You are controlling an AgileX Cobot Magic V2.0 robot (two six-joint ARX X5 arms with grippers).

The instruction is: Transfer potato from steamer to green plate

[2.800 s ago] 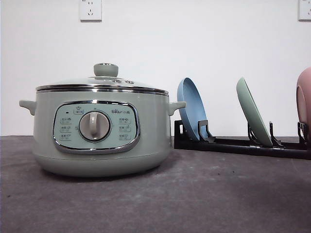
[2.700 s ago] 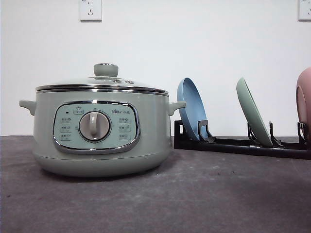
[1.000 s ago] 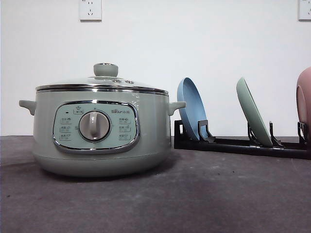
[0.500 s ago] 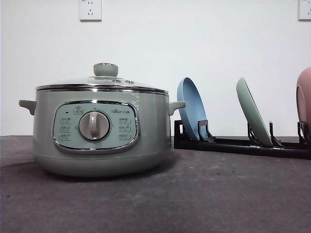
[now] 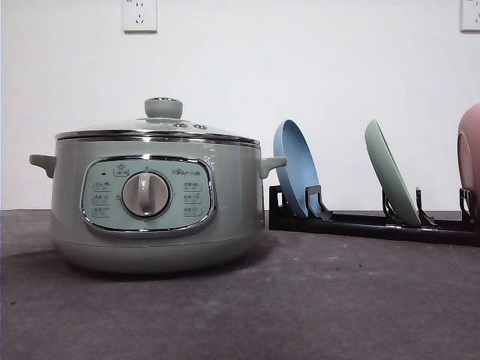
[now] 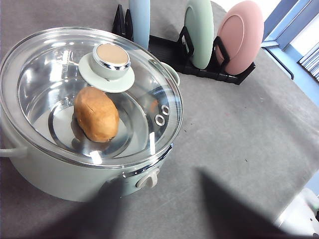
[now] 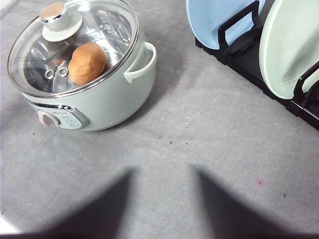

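**What the views cut off or blur**

In the front view the steamer (image 5: 154, 202) hides its own inside behind its wall, and the pink plate (image 5: 470, 161) is cut by the picture's right edge. The panel's small labels are too small to read. In the right wrist view the green plate (image 7: 291, 47) and blue plate (image 7: 219, 15) run off the frame. In the left wrist view the potato (image 6: 96, 114) sits behind glare on the glass lid (image 6: 65, 79).

Small brand mark and button labels on the steamer (image 5: 154, 199) control panel (image 5: 147, 196), too tiny to read
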